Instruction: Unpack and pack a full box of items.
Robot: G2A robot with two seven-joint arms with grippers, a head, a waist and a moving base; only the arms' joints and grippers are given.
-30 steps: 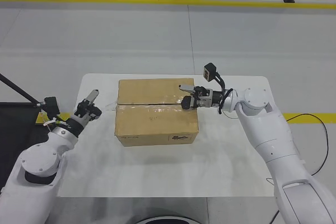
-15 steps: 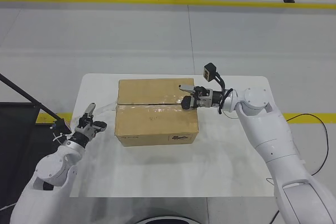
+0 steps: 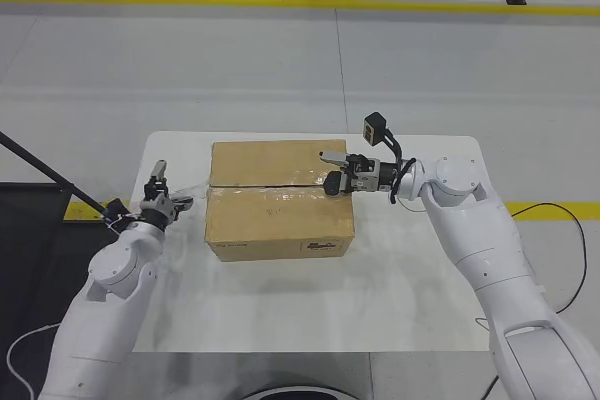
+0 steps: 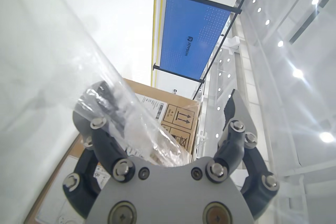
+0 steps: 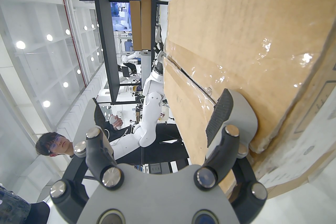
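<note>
The box sits in the middle of the table with its 2 top flaps down, so unpacking looks barely begun; at its 9 o'clock the left gripper gapes wide, clear film clinging to it, and at 3 o'clock the right gripper is open and empty.

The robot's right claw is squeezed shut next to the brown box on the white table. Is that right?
Not quite. The right gripper is open, not squeezed shut: the right wrist view shows its two fingers wide apart. The rest holds: it is next to the brown box, which sits on the white table.
</note>
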